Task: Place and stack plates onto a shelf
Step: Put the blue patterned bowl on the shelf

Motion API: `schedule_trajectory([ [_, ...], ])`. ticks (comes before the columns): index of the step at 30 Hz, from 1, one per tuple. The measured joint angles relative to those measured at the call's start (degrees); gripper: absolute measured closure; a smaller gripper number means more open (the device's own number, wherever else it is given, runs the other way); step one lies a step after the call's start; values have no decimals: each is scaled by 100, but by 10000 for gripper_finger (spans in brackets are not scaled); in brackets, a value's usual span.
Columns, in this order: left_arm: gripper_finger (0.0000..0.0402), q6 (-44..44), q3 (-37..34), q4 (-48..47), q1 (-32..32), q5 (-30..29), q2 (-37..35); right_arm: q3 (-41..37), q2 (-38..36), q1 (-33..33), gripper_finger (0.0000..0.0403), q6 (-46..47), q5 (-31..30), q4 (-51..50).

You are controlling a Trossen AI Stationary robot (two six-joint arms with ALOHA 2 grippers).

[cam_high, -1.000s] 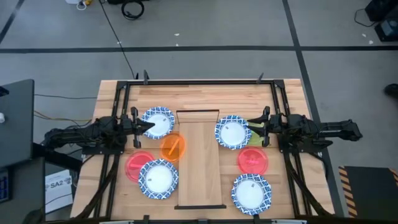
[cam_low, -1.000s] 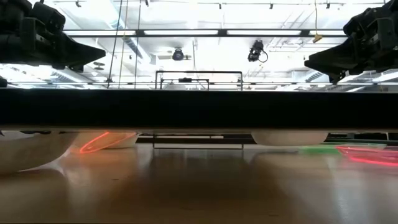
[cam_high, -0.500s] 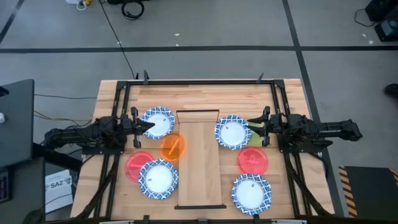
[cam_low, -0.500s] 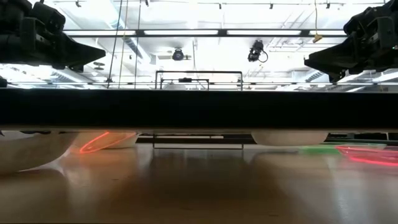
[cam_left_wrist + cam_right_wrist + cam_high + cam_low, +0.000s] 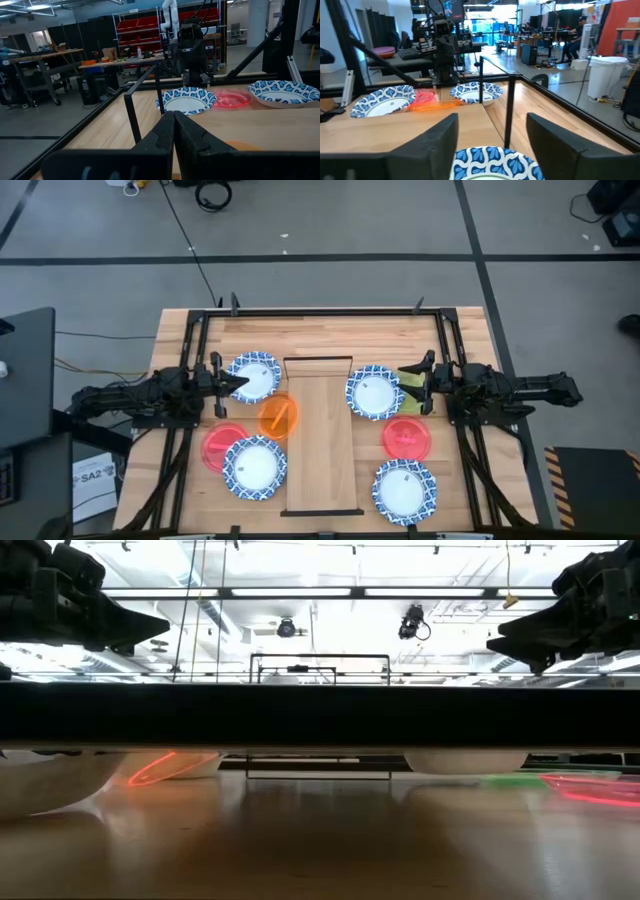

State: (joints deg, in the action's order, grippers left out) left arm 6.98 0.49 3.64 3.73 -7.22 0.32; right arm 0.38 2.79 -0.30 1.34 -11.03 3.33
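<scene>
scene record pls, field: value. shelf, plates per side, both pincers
shelf: light-wood board mid-table, nothing on it
plates left of shelf: two blue-rimmed, one orange, one red-pink
plates right of shelf: two blue-rimmed, one red-pink, one yellow-green mostly hidden
left pincer: shut, empty, at the far-left blue-rimmed plate
right pincer: open, empty, over the yellow-green plate, beside the far-right blue-rimmed one
stacked so far: none
</scene>
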Motion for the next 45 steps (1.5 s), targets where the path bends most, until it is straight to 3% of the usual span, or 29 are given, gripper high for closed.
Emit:
schedule_trajectory([
  [8, 388, 2, 0, 0, 2, 0, 0, 0, 0, 0, 60, 0, -140, -4],
  [15, 388, 1, 0, 0, 2, 0, 0, 0, 0, 1, 25, 21, -141, -4],
  [28, 388, 0, 0, 0, 2, 0, 0, 0, 0, 0, 25, 1762, -133, 181],
  [36, 388, 0, 2, -2, 2, 0, 0, 355, 21, 1, 29, 1856, -194, 235],
  [45, 388, 2, 0, 0, 0, 0, 0, 1353, 705, -151, 47, 2279, -924, -1523],
])
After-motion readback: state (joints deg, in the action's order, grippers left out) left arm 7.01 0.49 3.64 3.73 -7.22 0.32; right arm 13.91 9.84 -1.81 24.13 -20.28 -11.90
